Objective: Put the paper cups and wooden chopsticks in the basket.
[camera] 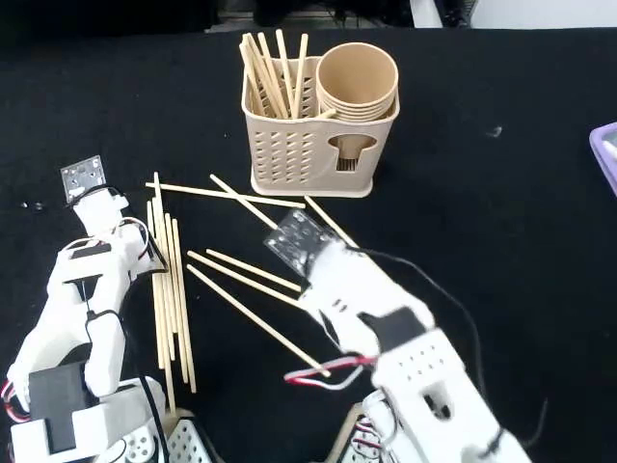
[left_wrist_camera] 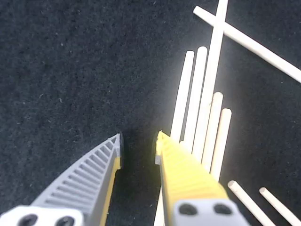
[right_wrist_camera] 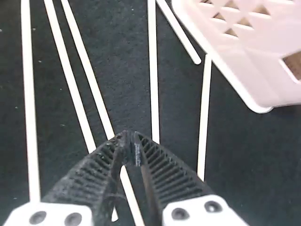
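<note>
The left pincer [left_wrist_camera: 138,141] stands slightly spread, with bare black worktop [left_wrist_camera: 61,70] in its gap. A bundle of pale wooden chopsticks [left_wrist_camera: 194,103] lies just beside its yellow finger, in front of the beige perforated plastic basket [camera: 289,154] and off to the left arm's side. The right pincer [right_wrist_camera: 128,140], near the basket's front, has its tips pressed together over one loose chopstick [right_wrist_camera: 89,75]. They do not nip it. In the basket we see a stack of tan paper cups [camera: 357,77] in one compartment and upright chopsticks [camera: 270,77] in the other.
</note>
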